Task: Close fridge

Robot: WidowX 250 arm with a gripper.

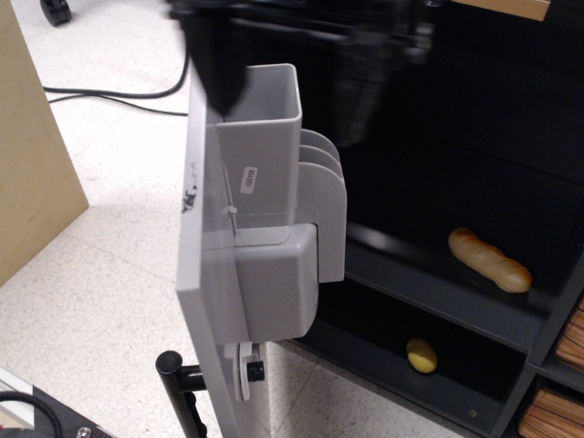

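The fridge (401,182) is a black cabinet with black shelves. Its light-grey door (205,274) stands wide open and shows edge-on, with the grey inner bins (274,219) facing the cabinet. The black bar handle (175,372) shows at the door's bottom edge. My gripper (287,59) is a dark motion blur at the top of the frame, above the tall top bin. It is open. One finger (212,64) hangs over the door's top edge and the other finger (360,87) is in front of the cabinet interior. It holds nothing.
A toy bread loaf (488,260) lies on the middle shelf and a small yellow item (422,356) on the lower one. A tan wooden panel (27,155) stands at the left. A black cable (109,91) runs across the floor. Wooden crates (558,383) are at the lower right.
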